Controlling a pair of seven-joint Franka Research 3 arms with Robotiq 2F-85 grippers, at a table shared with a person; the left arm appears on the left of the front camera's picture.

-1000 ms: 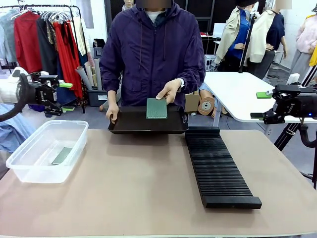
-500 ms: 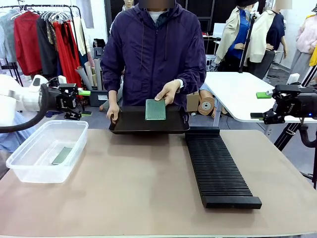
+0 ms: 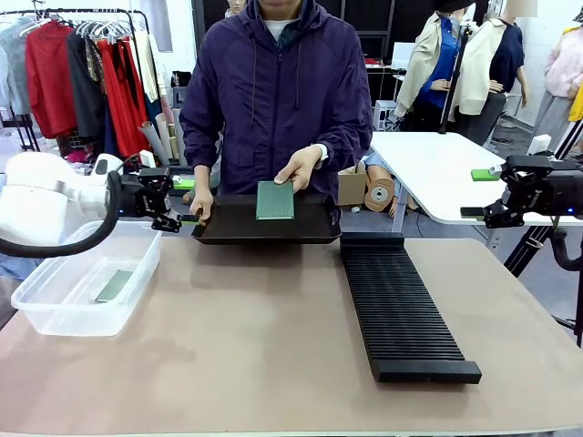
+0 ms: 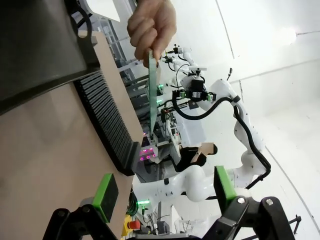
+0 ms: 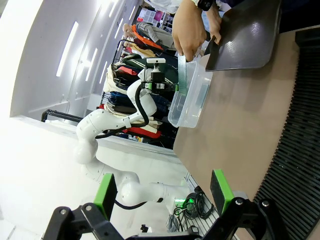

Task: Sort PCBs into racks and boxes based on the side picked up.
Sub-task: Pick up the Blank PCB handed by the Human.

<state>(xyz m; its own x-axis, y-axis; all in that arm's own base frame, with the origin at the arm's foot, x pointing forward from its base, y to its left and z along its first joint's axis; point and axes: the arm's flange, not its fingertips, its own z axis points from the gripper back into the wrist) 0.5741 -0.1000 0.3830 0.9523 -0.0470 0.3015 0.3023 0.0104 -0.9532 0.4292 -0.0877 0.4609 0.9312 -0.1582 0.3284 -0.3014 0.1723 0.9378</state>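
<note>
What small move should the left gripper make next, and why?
Probably ease the left gripper toward the free edge of the PCB: its jaws stand open, and the person's hand holds that board upright over the black tray.

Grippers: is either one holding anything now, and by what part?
No. The left gripper and the right gripper are both open and empty. The person's hand pinches the PCB by its top edge, over the black tray.

Background: indoor room.
Clothes rail [image 3: 91, 12] with red garments [image 3: 50, 73] far left; white table [image 3: 437, 173] far right, cardboard box [image 3: 353, 188] beside it.
</note>
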